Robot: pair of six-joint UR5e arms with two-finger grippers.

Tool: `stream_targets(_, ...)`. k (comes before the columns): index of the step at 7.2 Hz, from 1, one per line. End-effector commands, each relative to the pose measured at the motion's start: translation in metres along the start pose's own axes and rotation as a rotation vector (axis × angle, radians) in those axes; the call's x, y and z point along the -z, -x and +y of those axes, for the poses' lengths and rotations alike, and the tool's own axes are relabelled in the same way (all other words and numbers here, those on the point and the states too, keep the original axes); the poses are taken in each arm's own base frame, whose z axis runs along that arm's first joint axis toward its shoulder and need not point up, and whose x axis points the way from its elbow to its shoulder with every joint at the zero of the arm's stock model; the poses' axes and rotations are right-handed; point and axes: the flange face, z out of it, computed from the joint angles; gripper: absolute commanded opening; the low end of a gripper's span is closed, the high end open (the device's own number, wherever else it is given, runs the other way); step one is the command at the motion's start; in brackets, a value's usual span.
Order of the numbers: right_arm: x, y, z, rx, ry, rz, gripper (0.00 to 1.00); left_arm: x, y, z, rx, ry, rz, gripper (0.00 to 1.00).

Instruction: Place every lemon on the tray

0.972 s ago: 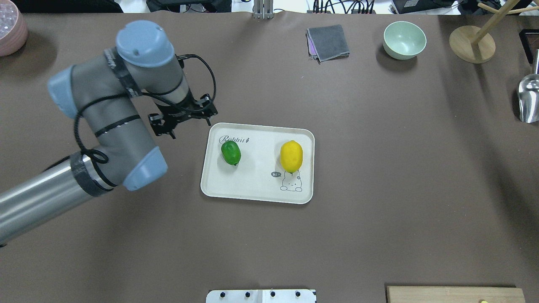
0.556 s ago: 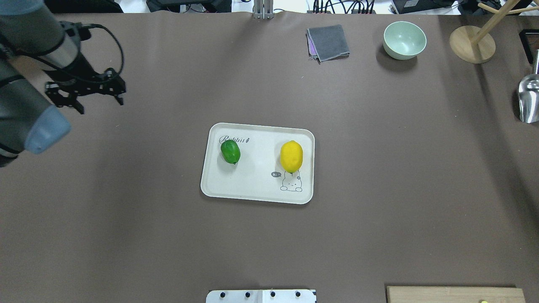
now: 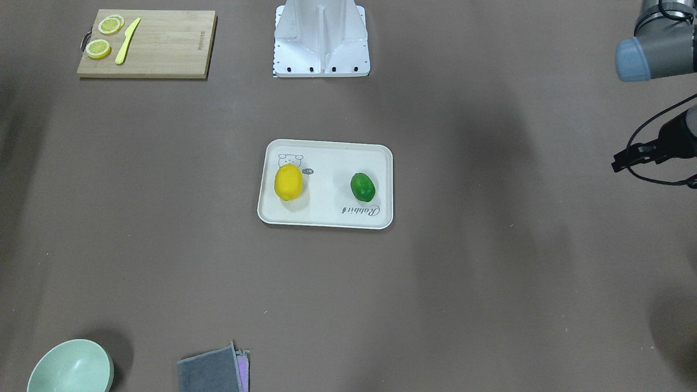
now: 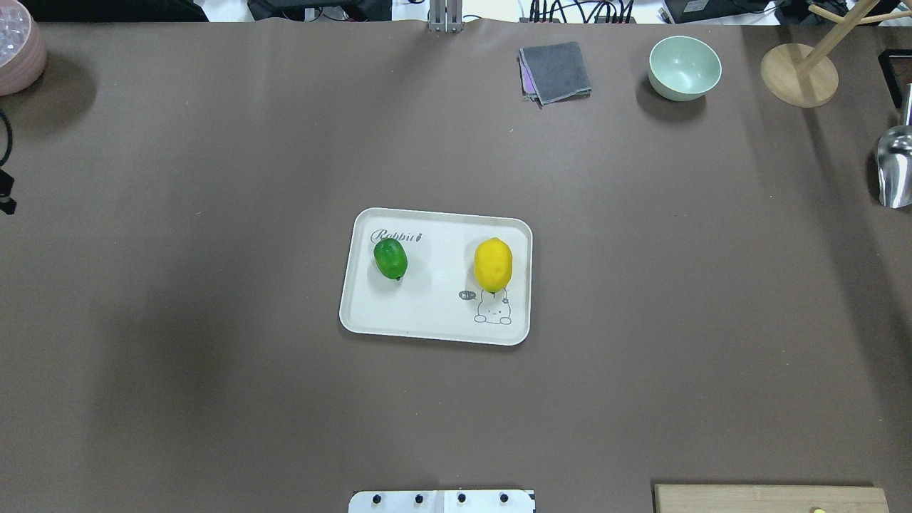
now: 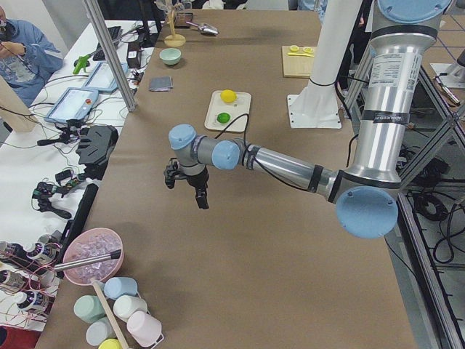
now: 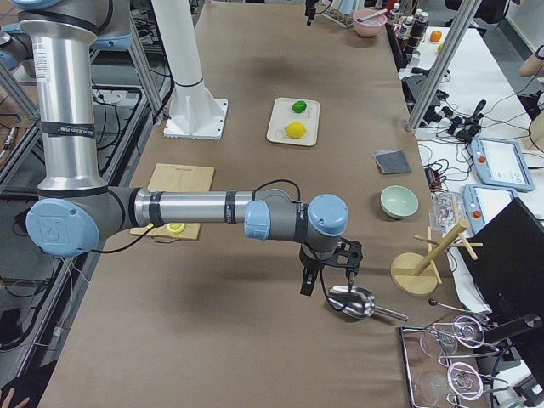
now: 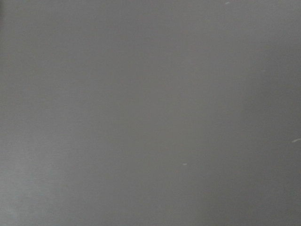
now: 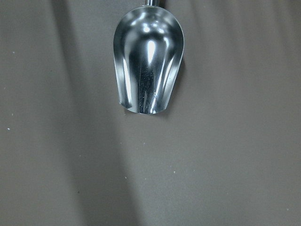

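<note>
Yellow lemon (image 4: pixel 493 264) and green lemon (image 4: pixel 390 258) sit on tray (image 4: pixel 434 313), far from wide-spread left end effector (image 5: pixel 186 193); right end effector (image 6: pixel 325 287): cannot tell.

left arm (image 5: pixel 283 166): stretched out level, elbow high | left gripper (image 5: pixel 186 195): hangs below its wrist, pointing down; jaws open | right arm (image 6: pixel 187 208): stretched out level | right gripper (image 6: pixel 326 285): hangs below its wrist, pointing down; jaws open

Brown-covered table (image 4: pixel 641 356), cluttered white side bench (image 5: pixel 22 160), aluminium frame post (image 5: pixel 110 54), soft shadows.
</note>
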Motion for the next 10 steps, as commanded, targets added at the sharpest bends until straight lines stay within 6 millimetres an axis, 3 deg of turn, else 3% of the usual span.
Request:
stream_targets(1, -0.001, -0.007, 0.004, -0.013, 0.002, -0.002, 1.00, 0.000, 0.096, 0.000, -0.036, 0.026, 0.162, 0.98)
stream_targets(2, -0.002, -0.007, 0.005, -0.013, 0.004, -0.003, 1.00, 0.025, 0.123, 0.004, -0.057, -0.029, 0.170, 0.98)
stream_targets(4, -0.001, -0.008, 0.005, -0.015, 0.002, -0.003, 1.00, 0.056, 0.143, 0.035, -0.129, -0.013, 0.057, 0.98)
stream_targets(7, 0.000, -0.008, 0.005, -0.015, 0.000, -0.005, 1.00, 0.068, 0.173, 0.043, -0.085, -0.023, -0.029, 0.98)
stream_targets(10, -0.001, -0.009, 0.006, -0.017, 0.002, -0.005, 1.00, 0.056, 0.186, 0.055, -0.064, -0.004, -0.026, 0.98)
